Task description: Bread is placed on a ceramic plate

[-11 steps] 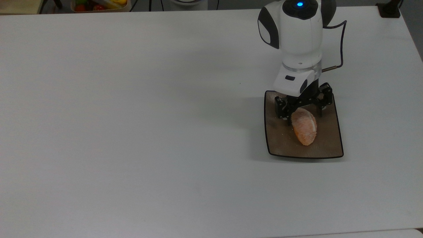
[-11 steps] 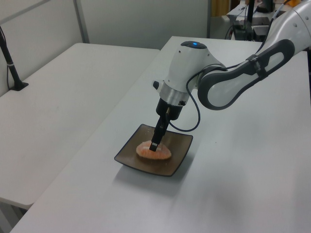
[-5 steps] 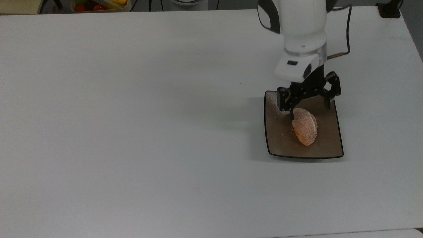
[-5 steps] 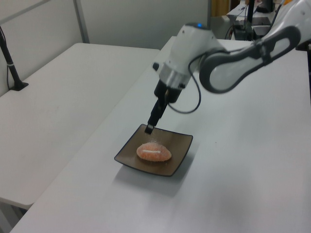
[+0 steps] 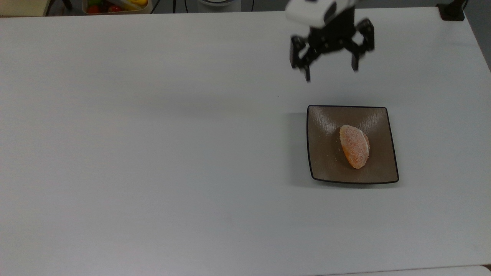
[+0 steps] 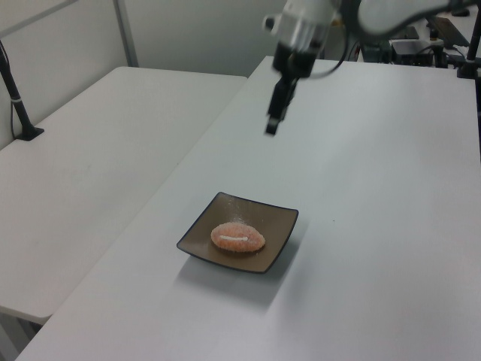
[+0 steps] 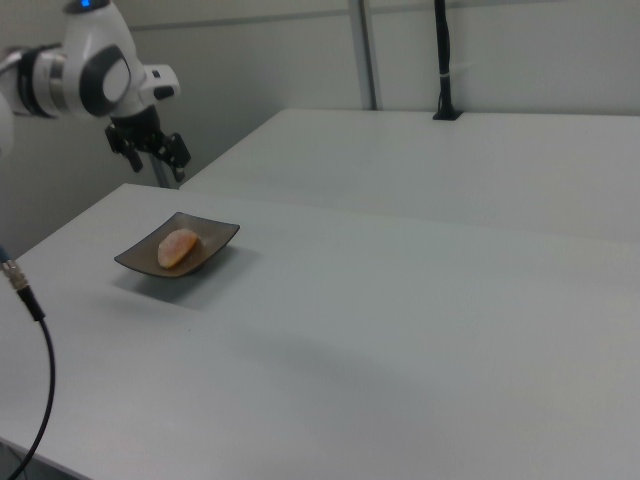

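Observation:
The bread (image 5: 355, 147), a small orange-tan sugary bun with a white cream strip, lies on the square brown ceramic plate (image 5: 326, 157) at the top view's right. My gripper (image 5: 330, 73) hangs open and empty in the air, well above the plate and beyond its far edge in the top view. In the left view the bread (image 6: 237, 236) rests in the plate's (image 6: 276, 225) centre, with the gripper (image 6: 270, 125) high above it. The right view has the bread (image 7: 177, 246) on the plate (image 7: 216, 234), and the gripper (image 7: 158, 161) up and to the right view's left.
A bin of colourful items (image 5: 115, 5) sits past the table's far edge in the top view. A black post base (image 5: 452, 11) stands at the far right corner. A second white table (image 6: 83, 150) adjoins on the left view's left. A black cable (image 7: 35, 330) hangs at the right view's left.
The gripper has risen off the plate and drawn back toward the top view's far edge, staying open. The bread stays on the plate.

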You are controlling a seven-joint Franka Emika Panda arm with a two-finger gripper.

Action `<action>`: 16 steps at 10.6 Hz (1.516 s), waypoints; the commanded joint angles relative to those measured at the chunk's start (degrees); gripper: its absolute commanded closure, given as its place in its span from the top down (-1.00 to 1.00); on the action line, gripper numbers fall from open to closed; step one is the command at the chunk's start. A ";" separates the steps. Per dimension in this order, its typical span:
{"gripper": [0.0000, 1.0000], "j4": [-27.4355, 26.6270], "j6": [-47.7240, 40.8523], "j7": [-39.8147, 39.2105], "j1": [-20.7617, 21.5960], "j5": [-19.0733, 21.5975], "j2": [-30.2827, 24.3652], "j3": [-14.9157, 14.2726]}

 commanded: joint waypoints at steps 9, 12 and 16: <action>1.00 -8.09 -30.45 3.28 -11.35 -0.76 -21.43 -3.45; 1.00 -12.30 -18.36 -5.48 -10.90 -2.08 -21.09 -3.45; 1.00 -12.40 -15.15 -8.50 -11.43 -2.08 -20.47 -3.45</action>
